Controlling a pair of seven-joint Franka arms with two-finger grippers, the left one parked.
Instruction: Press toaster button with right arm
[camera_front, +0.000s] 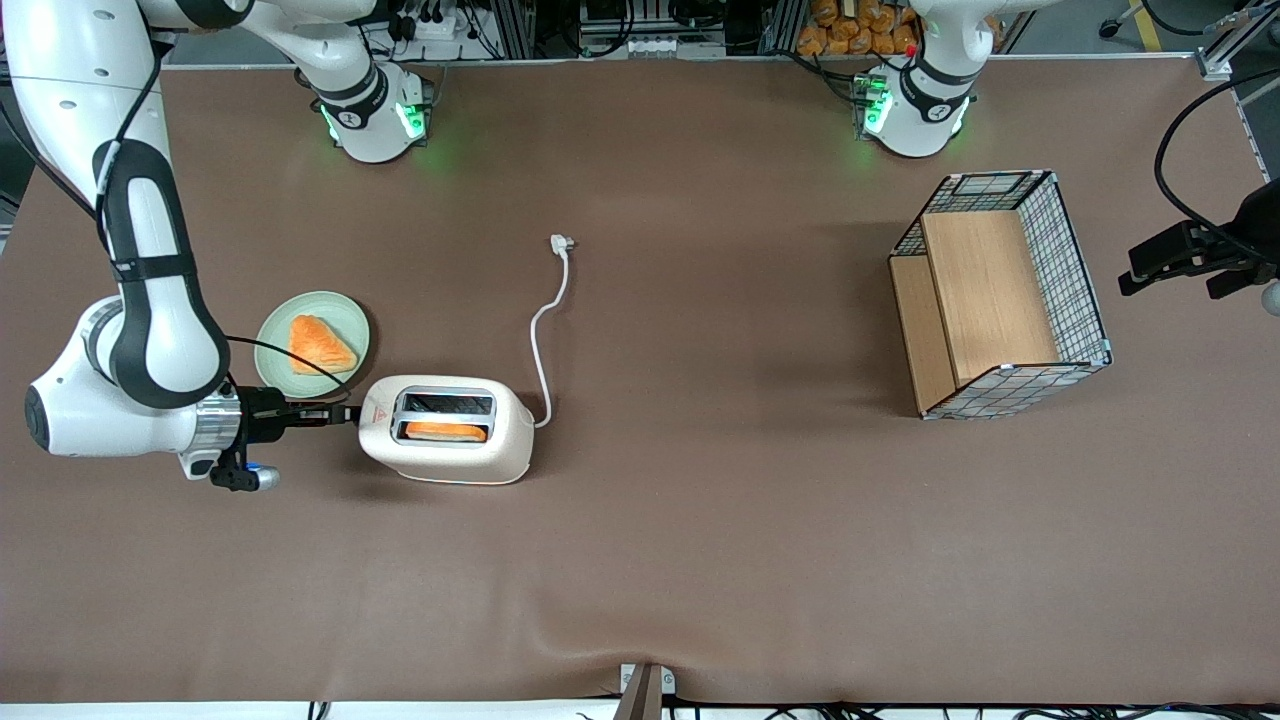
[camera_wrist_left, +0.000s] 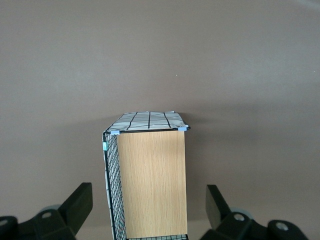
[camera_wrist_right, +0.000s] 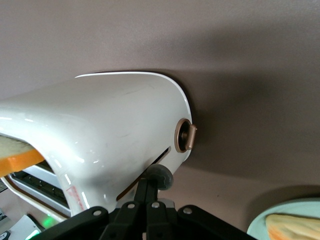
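The cream toaster (camera_front: 455, 458) stands on the brown table with an orange slice of toast (camera_front: 445, 431) in the slot nearer the front camera. My right arm's gripper (camera_front: 338, 413) slants down at the toaster's narrow end, on the working arm's side. In the right wrist view the gripper (camera_wrist_right: 151, 183) is shut, its two thin fingers (camera_wrist_right: 146, 192) pressed together. Their tips touch the small grey toaster button (camera_wrist_right: 160, 176), which sticks out of the slit in the toaster (camera_wrist_right: 100, 125). In the front view the button is hidden by the fingers.
A copper dial (camera_wrist_right: 184, 135) sits on the same narrow end, beside the button. A green plate (camera_front: 345, 318) with another toast slice (camera_front: 318, 345) lies just farther from the camera than the gripper. The white cord (camera_front: 540, 335) trails off. A wire-and-wood basket (camera_front: 1000, 295) stands toward the parked arm's end.
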